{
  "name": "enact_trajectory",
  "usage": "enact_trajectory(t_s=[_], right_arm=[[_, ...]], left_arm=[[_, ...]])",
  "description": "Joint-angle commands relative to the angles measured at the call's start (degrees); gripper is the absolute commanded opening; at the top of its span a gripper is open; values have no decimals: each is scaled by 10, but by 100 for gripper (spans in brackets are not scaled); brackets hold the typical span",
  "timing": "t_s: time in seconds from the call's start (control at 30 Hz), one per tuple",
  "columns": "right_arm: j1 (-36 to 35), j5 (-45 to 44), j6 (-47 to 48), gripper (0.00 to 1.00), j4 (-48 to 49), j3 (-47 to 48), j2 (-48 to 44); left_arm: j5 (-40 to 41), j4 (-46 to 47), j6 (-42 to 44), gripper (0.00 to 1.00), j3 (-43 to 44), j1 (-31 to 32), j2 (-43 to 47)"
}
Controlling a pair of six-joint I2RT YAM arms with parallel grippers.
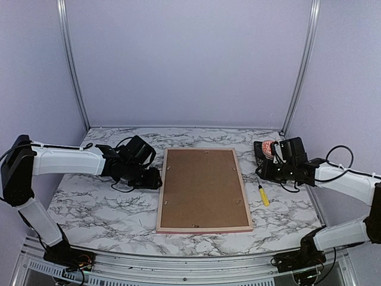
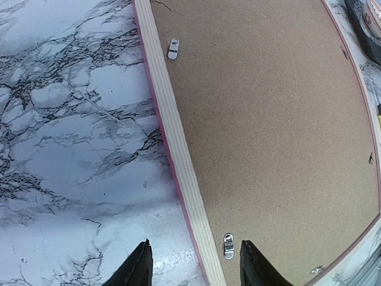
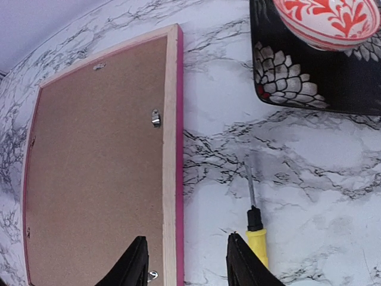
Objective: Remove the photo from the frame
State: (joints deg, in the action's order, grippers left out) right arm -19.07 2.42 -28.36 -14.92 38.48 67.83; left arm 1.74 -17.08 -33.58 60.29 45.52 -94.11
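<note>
The frame (image 1: 203, 229) lies face down in the middle of the marble table, its pale wood back rim and pink outer edge showing. A brown backing board (image 1: 202, 187) fills it, held by small metal clips (image 2: 228, 245). The photo is hidden under the board. My left gripper (image 2: 193, 268) is open and empty, straddling the frame's left rim (image 2: 178, 155) just above a clip. My right gripper (image 3: 183, 265) is open and empty, above the table to the right of the frame.
A yellow-handled screwdriver (image 1: 262, 194) lies right of the frame, also in the right wrist view (image 3: 256, 232). A black patterned tray (image 3: 309, 77) with a red-and-white bowl (image 3: 327, 21) stands at the back right. Purple walls enclose the table.
</note>
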Motion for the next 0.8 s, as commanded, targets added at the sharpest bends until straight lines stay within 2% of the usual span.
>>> enact_trajectory(t_s=[0.0,0.2,0.4,0.63,0.77], right_arm=[[-43,4,23,47,-65,76,51],[-57,-2,28,47,-113,145,140],[-65,4,34,41,-115,160,184],[-76,14,36,33,-107,170,231],[-82,4,35,32,-110,177,252]], left_arm=[[37,-12,46,55,22,16,16],[108,-11,103,76,34,79,29],[204,-8,177,88,60,153,25],[321,12,285,94,88,246,2],[375,33,343,95,99,291,-35]])
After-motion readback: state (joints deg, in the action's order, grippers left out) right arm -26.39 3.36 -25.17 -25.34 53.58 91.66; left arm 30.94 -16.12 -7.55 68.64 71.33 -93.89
